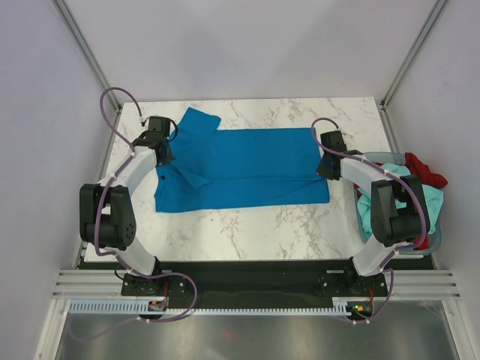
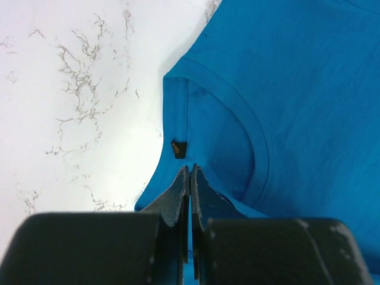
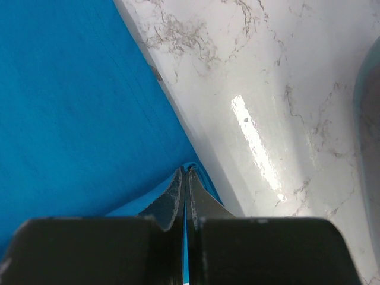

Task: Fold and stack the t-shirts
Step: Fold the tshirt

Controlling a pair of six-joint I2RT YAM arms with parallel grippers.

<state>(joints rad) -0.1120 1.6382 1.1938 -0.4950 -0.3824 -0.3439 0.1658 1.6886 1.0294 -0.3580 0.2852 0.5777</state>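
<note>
Closed jaws pinch blue t-shirt (image 1: 247, 169) at collar and hem.

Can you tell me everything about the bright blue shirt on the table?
The blue t-shirt is soft, plain cloth, spread mostly flat on the marble table, neck to the left, bottom hem to the right. One short sleeve sticks out at the far side. By its collar sits a tiny black label. The left tool pinches it by the neck, the right tool pinches its hem.
</note>
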